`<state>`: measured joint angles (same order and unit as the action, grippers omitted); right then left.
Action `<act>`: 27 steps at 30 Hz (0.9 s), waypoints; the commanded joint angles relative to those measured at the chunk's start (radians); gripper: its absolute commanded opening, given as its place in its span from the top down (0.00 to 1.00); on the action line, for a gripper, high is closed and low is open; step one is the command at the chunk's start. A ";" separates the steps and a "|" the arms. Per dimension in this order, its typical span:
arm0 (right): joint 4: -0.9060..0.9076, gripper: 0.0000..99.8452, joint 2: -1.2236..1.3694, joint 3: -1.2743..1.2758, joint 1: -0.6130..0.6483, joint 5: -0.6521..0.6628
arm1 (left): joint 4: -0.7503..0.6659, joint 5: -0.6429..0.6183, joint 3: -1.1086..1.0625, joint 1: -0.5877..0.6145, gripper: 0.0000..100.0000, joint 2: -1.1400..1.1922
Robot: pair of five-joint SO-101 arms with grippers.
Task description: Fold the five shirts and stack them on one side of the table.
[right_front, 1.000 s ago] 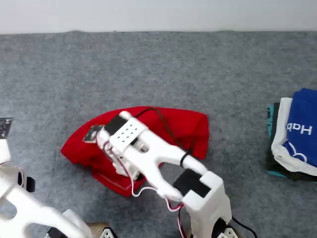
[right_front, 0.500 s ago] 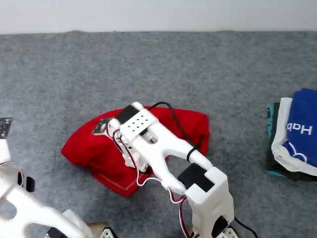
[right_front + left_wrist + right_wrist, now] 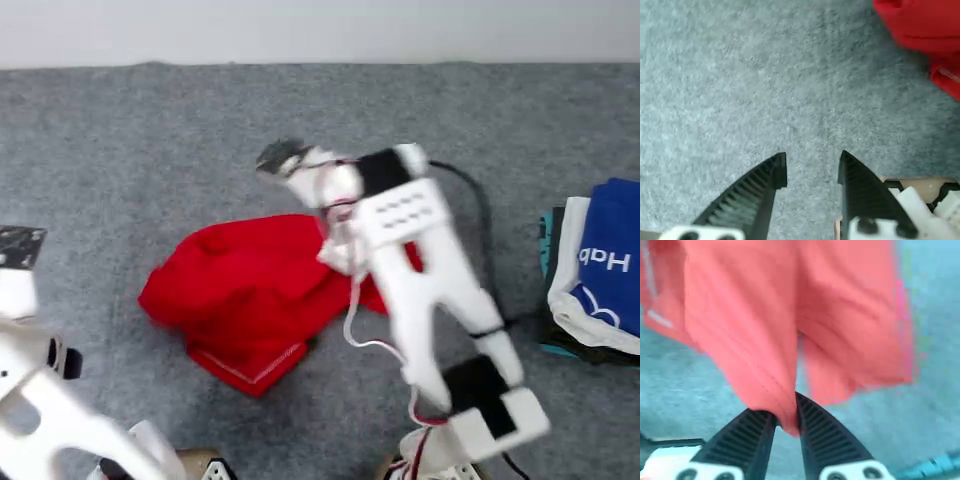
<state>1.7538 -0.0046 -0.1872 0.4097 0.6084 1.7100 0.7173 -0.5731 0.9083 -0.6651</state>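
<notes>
A red shirt (image 3: 240, 300) lies crumpled on the grey cloth-covered table (image 3: 150, 130), left of centre. My right gripper (image 3: 290, 162) is raised over the shirt's right part. In the right wrist view that gripper (image 3: 786, 422) is shut on a fold of the red shirt (image 3: 790, 315), which hangs from its fingers. My left gripper (image 3: 810, 170) is open over bare grey cloth, with an edge of the red shirt (image 3: 925, 30) some way off. The left arm (image 3: 25, 390) sits at the front left corner.
A stack of folded shirts (image 3: 595, 275), blue and white on top, stands at the table's right edge. A white wall runs along the back. Bare grey cloth spreads across the back and the left of the table.
My right arm has swung from the shirt's front middle up and towards the back right, pulling the red cloth with it. The shirt has shifted and changed shape. The left arm has barely moved.
</notes>
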 commanded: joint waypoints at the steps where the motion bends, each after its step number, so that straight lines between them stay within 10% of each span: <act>1: 0.041 0.99 -0.133 -0.049 -0.162 0.046 | -0.015 -0.064 0.010 -0.109 0.82 -0.023; 14: 0.041 0.99 -0.257 -0.043 -0.544 0.149 | -0.144 -0.334 0.005 -0.740 0.82 0.015; 27: 0.042 0.99 -0.249 -0.043 -0.581 0.149 | -0.091 -0.284 0.453 -0.913 0.75 0.555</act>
<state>1.7538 -0.2225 -0.1872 -0.1596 0.7511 1.5704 0.3920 -0.2616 0.0169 -0.1895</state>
